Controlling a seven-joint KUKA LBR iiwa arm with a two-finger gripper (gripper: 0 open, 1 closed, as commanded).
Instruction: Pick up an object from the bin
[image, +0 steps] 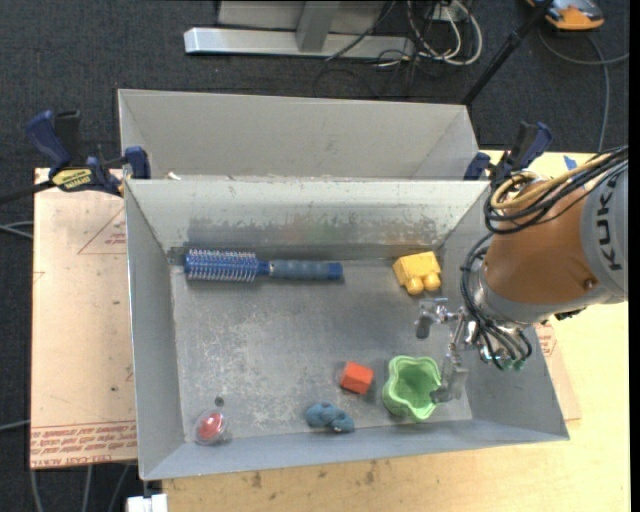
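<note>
My gripper (440, 355) hangs low at the right side of the bin, open, with nothing between its fingers. One fingertip (429, 321) points toward the bin's middle. The other fingertip (448, 388) sits at the right rim of a green wavy-edged cup (408, 388), which stands upright near the front wall. A yellow toy block (417, 271) lies just behind the gripper, close to the back wall. To the left of the cup lies a small orange-red cube (356, 378).
A blue hairbrush (262, 268) lies along the back wall. A small blue lump (329, 417) and a pinkish-red ball (209, 427) rest by the front wall. The arm's orange cover and cables stand over the bin's right wall.
</note>
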